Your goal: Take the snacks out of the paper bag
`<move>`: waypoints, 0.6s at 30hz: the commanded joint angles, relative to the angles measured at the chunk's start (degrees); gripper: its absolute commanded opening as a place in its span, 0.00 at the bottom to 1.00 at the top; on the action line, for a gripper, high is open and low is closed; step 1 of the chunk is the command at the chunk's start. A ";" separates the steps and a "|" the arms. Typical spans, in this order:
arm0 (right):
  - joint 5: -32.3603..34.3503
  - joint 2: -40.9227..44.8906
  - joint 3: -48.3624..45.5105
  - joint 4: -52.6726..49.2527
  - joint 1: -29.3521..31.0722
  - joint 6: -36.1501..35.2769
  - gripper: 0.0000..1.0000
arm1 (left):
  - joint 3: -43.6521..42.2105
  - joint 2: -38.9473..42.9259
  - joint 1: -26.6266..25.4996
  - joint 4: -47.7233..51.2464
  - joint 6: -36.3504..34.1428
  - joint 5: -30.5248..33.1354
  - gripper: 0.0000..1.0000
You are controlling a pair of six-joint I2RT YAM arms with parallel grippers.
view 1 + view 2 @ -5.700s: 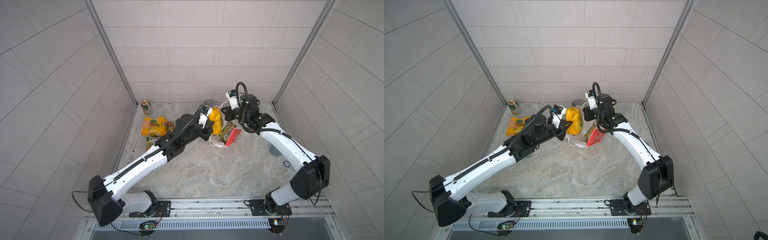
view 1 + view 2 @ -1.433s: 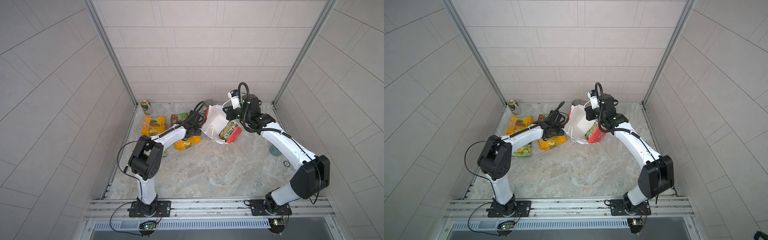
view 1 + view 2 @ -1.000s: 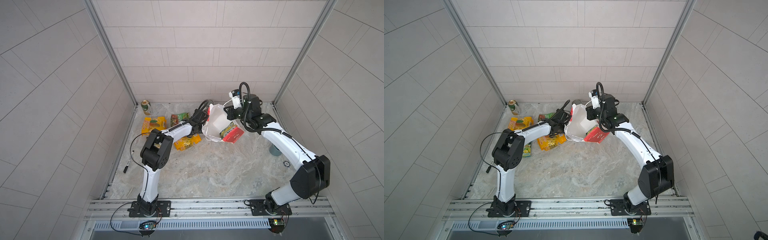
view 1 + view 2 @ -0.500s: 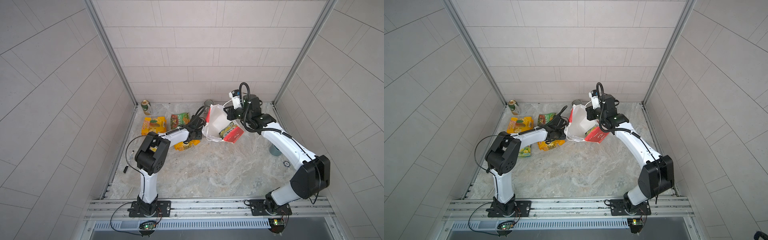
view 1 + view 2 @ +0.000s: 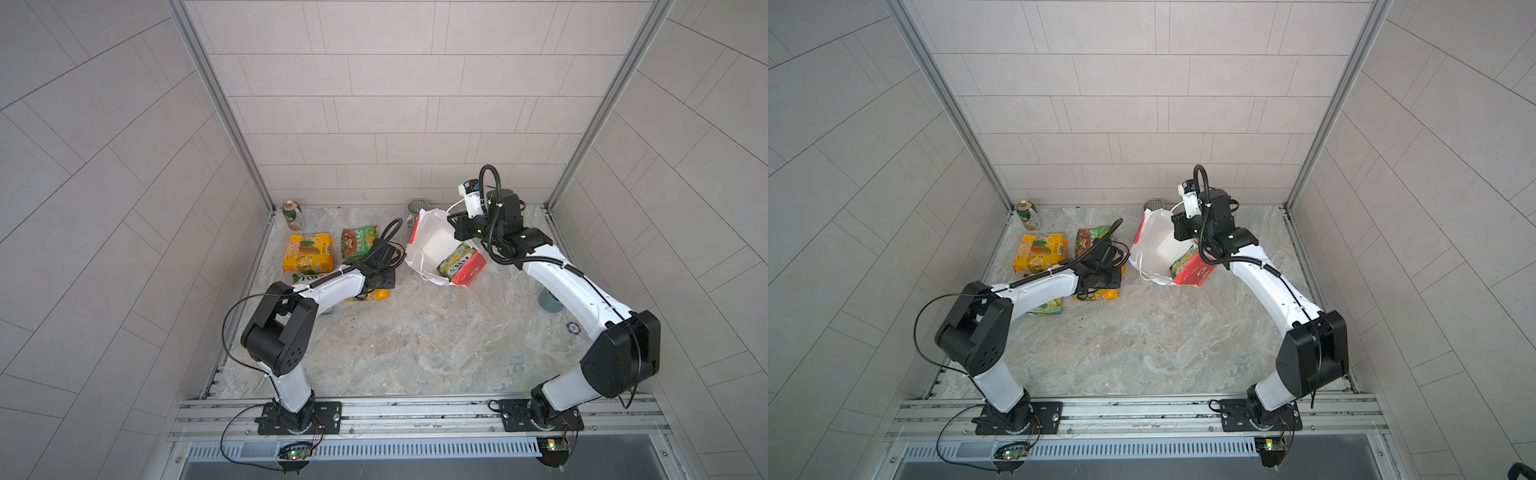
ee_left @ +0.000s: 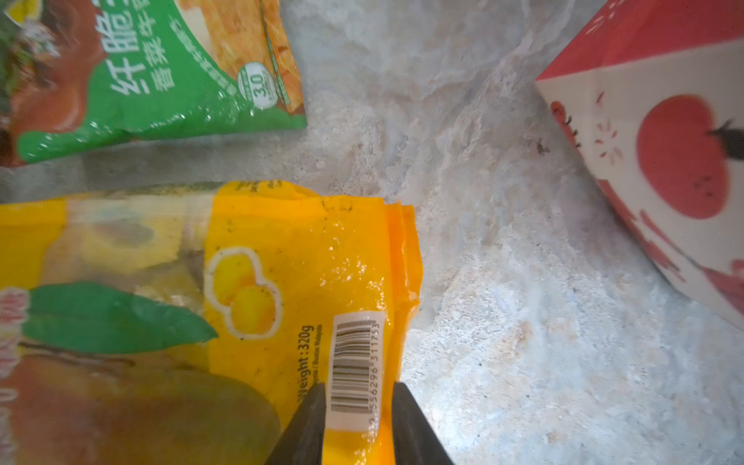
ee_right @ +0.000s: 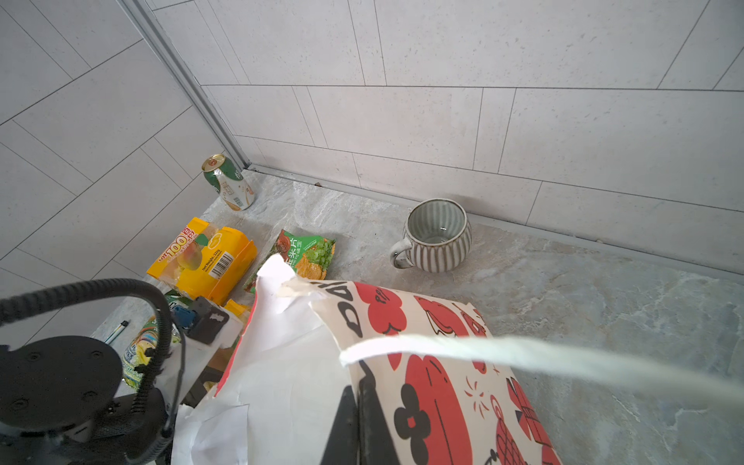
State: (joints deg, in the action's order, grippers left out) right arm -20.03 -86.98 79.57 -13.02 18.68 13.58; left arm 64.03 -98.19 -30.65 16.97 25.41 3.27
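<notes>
Nearest me, my left fingers [image 6: 306,426] stand parted over the barcode corner of a yellow packet [image 6: 306,273] lying flat on the bench [image 5: 415,345]. They grasp nothing that I can see. If I lift away carelessly, a fingertip could catch the glossy film and drag the packet along.

Just beyond, my right fingers [image 7: 372,426] are clenched on the rim of the paper bag [image 5: 430,245], holding it tipped with its mouth toward the left arm. One packet [image 5: 457,262] lies inside, low against the red side panel; four others are out on the bench. That rim worries me: the paper edge looks ragged at one corner, and a hard pull could tear it. Reaching in, I could snag the white cord handle [image 7: 523,354] or lose the slick packet from a shallow grip. The ribbed mug [image 7: 437,235] stands just behind the bag, so a backward swing could knock it.

As for writing, "FOX" shows on the green-yellow packet [image 5: 309,277] under my left forearm. The yellow one reads "Weight:320g" beside its barcode. The green packet [image 6: 161,80] carries Chinese characters and a "3.0" badge. The farther yellow packet [image 7: 201,257] shows a red "100". The fold cuts off the bag's black letters, and I cannot read the can [image 7: 227,181].
</notes>
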 commanded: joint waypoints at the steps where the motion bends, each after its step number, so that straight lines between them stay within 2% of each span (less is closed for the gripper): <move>1: -0.57 2.52 -0.38 1.68 -0.22 0.51 0.02 | 4.67 2.56 0.28 2.09 -1.66 4.41 0.44; 2: -0.54 2.52 -0.38 1.63 -0.22 0.55 0.02 | 5.71 2.52 0.46 2.23 -2.35 5.85 0.49; 3: -0.60 2.52 -0.38 1.68 -0.22 0.57 0.02 | 6.47 2.28 0.59 1.45 -3.46 7.07 0.60; 4: -0.59 2.56 -0.38 1.68 -0.22 0.59 0.02 | 7.68 1.78 1.12 1.82 -4.27 7.28 0.67; 6: -0.47 2.67 -0.47 1.68 -0.22 0.51 0.02 | 10.59 -0.17 2.78 3.75 -5.18 7.58 0.72; 10: -0.45 2.87 -0.56 1.63 -0.24 0.53 0.02 | 13.52 -4.59 6.12 5.74 -6.57 5.61 0.80; 12: -0.53 2.78 -0.47 1.68 -0.31 0.56 0.02 | 15.66 -6.93 7.47 7.93 -8.11 3.32 0.81; 18: -0.62 2.60 -0.47 1.68 -0.31 0.49 0.02 | 23.41 -15.35 8.51 15.60 -11.75 2.65 0.81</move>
State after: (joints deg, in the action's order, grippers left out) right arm -20.18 -86.54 79.46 -13.06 18.59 13.58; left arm 84.12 -111.20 -21.78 26.35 16.51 6.87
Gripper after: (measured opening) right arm 0.049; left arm 0.816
